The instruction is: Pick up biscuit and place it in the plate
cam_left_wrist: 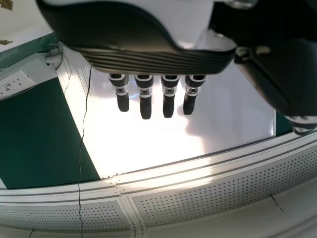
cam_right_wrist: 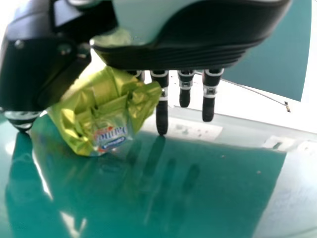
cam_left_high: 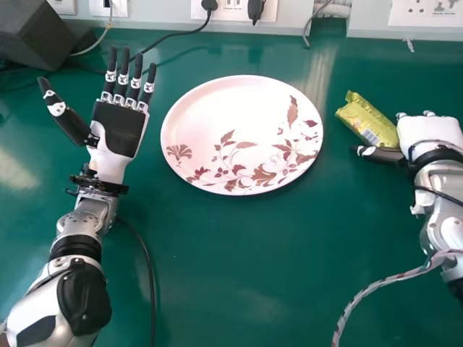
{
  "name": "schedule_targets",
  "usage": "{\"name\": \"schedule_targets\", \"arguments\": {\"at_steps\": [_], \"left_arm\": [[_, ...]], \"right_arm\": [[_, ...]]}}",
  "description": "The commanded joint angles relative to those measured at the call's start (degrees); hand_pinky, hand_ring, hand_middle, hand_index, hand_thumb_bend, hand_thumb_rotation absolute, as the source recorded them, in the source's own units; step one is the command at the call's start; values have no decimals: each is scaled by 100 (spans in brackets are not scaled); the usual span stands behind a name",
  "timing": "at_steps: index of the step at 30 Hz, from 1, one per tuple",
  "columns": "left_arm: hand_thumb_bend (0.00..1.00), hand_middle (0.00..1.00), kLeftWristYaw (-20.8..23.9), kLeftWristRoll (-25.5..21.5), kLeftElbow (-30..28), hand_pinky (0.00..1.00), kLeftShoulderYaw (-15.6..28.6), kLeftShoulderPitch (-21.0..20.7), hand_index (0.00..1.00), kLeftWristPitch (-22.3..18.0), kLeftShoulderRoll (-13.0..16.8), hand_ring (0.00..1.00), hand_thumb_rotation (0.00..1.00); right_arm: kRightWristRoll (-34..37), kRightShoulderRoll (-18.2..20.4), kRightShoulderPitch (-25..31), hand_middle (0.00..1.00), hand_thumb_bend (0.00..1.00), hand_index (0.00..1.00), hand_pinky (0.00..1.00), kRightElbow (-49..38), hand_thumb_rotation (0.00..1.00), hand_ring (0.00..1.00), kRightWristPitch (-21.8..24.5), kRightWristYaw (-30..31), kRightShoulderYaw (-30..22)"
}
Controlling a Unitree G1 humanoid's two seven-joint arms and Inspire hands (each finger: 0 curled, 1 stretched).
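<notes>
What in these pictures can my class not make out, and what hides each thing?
What the biscuit packet holds: wrapper hides it, head view.
Part of the packet: behind the right hand, right wrist view.
Most of the plate: cut off by the edge, left wrist view.
The right arm's upper part: cut off by the edge, head view.

We count one glossy green table point(cam_left_high: 239, 253), light-streaked; one pale wall point(cam_left_high: 159, 10) bearing white sockets point(cam_left_high: 427, 13); one dark box point(cam_left_high: 43, 32); some perforated panelling point(cam_left_wrist: 223, 196).
</notes>
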Motion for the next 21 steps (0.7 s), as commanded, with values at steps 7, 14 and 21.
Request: {"name": "schedule_targets", "arguments": {"at_steps": [7,14,21], "left_arm": [[100,99,23,-143,196,100,122,405,97,315,-169,93,45],[100,98,51,-157,199,100,108,413,98,322,-174,93,45],[100,96,49,-177,175,99,122,438,98,297,-211,92,44]], "right_arm": [[-294,111,283,82,92,99,79,-4,47,83,301,-449,72],[-264,168,178,81,92,98,77,13,49,81,257,-480,100],[-226,165,53,81,87,99,76,99,46,80,104,-546,127]]}}
